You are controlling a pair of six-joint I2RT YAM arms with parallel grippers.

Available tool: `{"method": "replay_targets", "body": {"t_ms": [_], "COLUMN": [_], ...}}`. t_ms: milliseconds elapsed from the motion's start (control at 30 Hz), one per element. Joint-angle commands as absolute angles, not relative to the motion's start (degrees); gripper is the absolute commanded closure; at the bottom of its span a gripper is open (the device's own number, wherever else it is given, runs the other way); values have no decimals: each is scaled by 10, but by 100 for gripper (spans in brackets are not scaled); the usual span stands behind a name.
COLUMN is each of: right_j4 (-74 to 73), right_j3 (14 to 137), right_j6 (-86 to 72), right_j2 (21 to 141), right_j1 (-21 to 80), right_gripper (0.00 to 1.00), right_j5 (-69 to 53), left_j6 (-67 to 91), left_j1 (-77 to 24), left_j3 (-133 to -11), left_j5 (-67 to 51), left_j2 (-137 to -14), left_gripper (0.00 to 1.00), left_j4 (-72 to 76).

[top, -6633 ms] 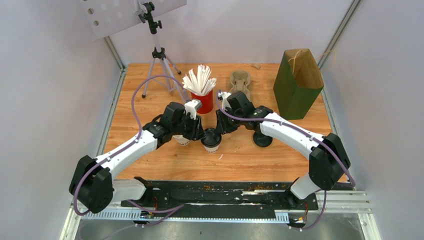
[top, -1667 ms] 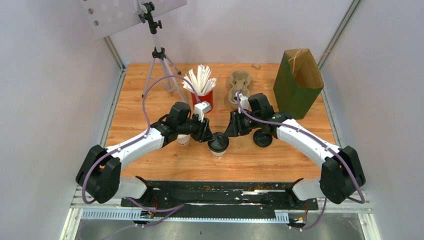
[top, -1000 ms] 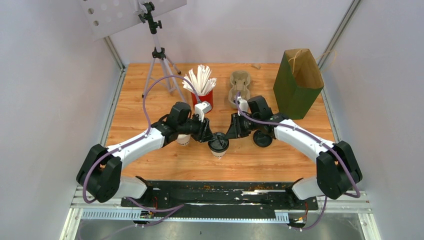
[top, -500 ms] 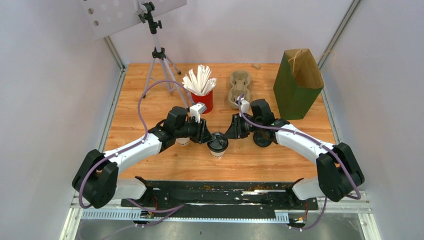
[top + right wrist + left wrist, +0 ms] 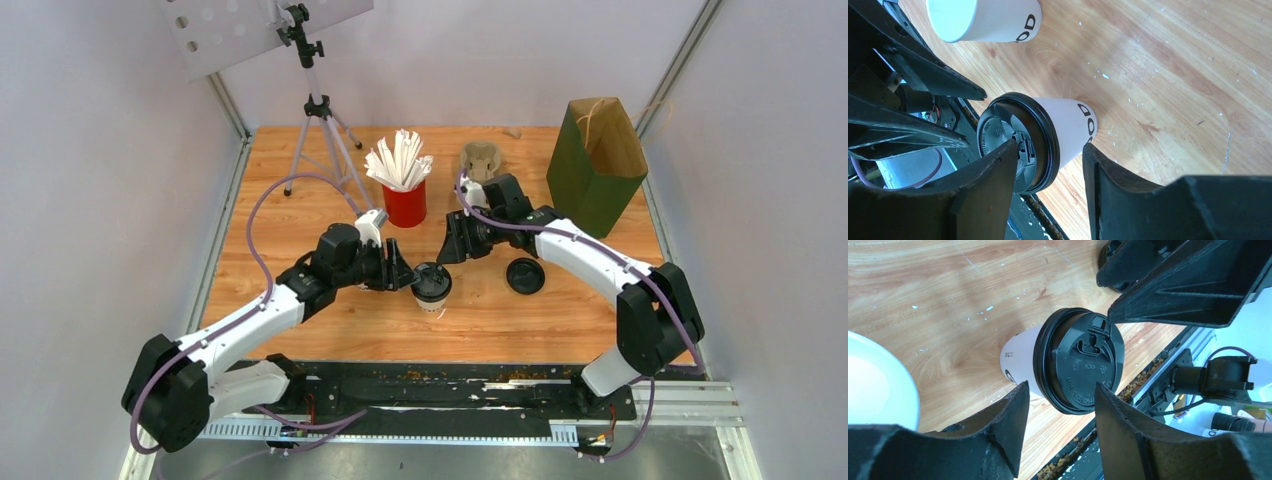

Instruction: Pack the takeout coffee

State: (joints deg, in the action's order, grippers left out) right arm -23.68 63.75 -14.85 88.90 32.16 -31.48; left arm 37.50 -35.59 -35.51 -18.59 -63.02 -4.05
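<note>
Lidded white cup (image 5: 431, 284) standing on table (image 5: 560, 322), left jaws and right jaws open, flanking it, gripping nothing

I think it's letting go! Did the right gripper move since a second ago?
Yes. The right gripper has shifted only slightly beside the lidded cup, toward the pulp tray, uncovering the loose black lid.

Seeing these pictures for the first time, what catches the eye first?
A white cup with a black lid stands in the middle, the left gripper and the right gripper open close beside it. At the far right stands a green paper bag; a red cup of white straws is behind the grippers.
</note>
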Motion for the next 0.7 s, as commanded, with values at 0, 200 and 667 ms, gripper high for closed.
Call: {"method": "replay_targets", "body": {"t_ms": [0, 200, 667], "right_j4": [-257, -249, -214], "right_j3": [645, 615, 559], "right_j6": [-150, -210, -256], "right_j2": [857, 826, 813], "right_j1": [321, 323, 349], "right_gripper": [47, 44, 39], "right_j5": [-303, -299, -291], "left_j6": [392, 299, 245], "left_j1": [-358, -356, -349], "left_j3": [-366, -434, -484], "left_j5": [-172, -134, -177], "left_j2": [-607, -635, -749], "left_gripper": [40, 36, 38], "left_j4": [-45, -135, -139]}}
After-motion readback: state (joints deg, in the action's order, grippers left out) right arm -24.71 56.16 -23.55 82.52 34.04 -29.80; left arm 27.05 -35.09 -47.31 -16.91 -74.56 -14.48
